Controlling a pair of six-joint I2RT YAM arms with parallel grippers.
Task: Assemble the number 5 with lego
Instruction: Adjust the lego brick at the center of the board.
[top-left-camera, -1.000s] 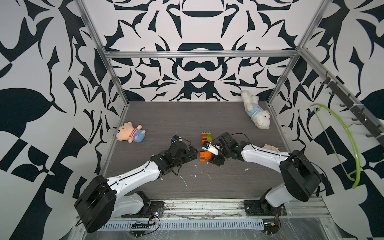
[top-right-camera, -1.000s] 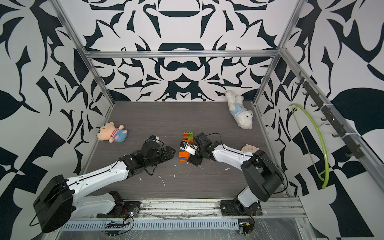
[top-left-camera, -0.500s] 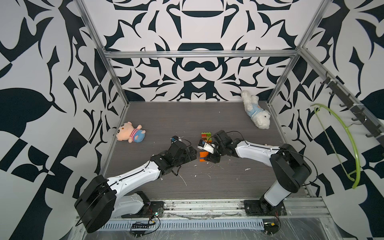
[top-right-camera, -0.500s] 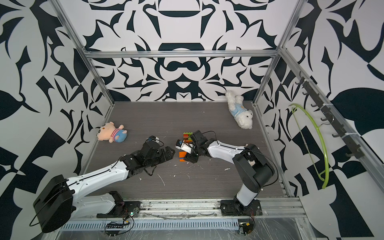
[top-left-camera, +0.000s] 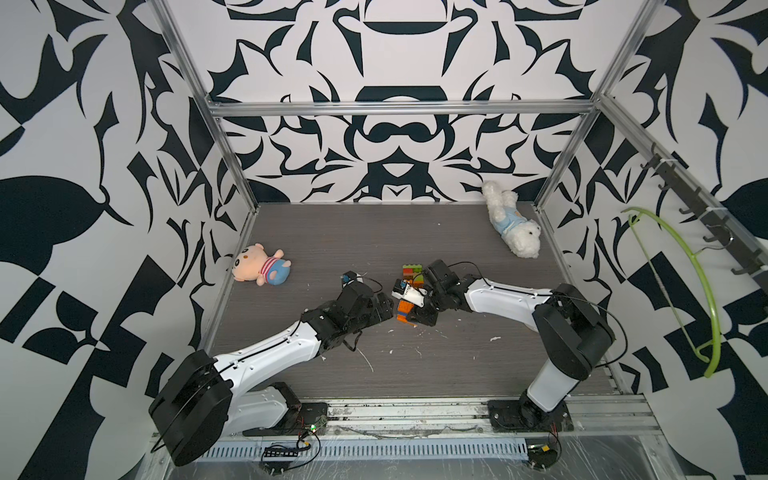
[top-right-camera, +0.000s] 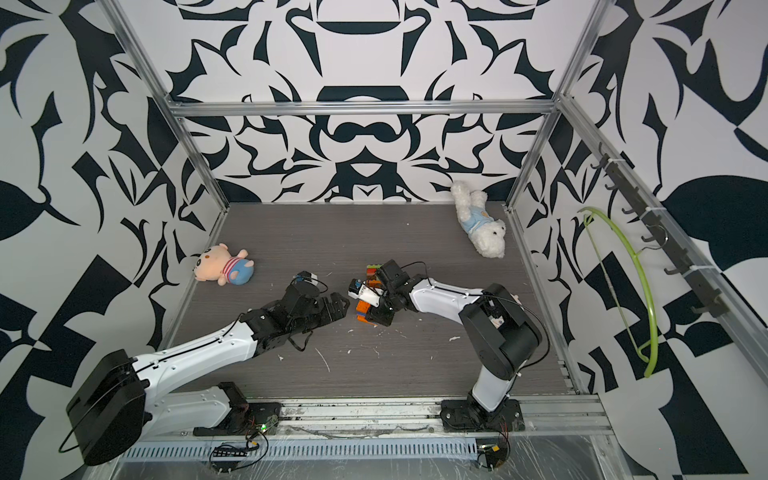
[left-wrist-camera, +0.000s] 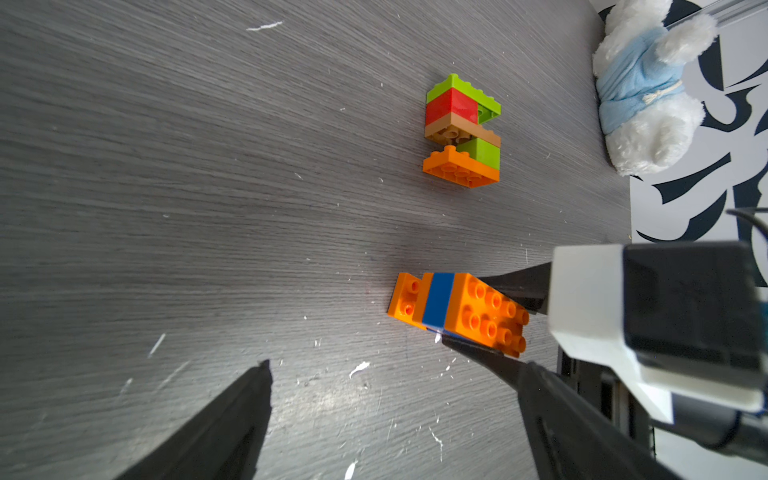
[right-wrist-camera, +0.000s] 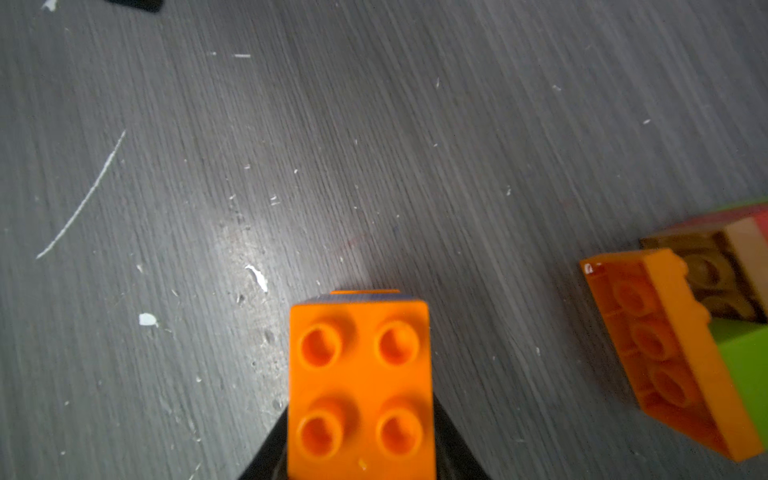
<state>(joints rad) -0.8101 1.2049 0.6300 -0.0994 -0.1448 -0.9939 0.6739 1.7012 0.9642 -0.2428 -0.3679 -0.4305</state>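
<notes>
Robot lab cell, patterned walls (top-left-camera: 395, 158), aluminium frame (top-left-camera: 399, 109)

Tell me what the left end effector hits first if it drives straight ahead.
Probably the orange-and-blue brick stack clamped by the right end effector; it lies just ahead of the open left end effector.

Orange-and-blue lego stack (left-wrist-camera: 457, 311); black-and-white swirl-patterned walls (top-left-camera: 395, 158); grey woodgrain table (top-left-camera: 415, 232)

The lego (left-wrist-camera: 465, 309) is smooth glossy plastic, the table (left-wrist-camera: 166, 187) matt scuffed wood-grain.
</notes>
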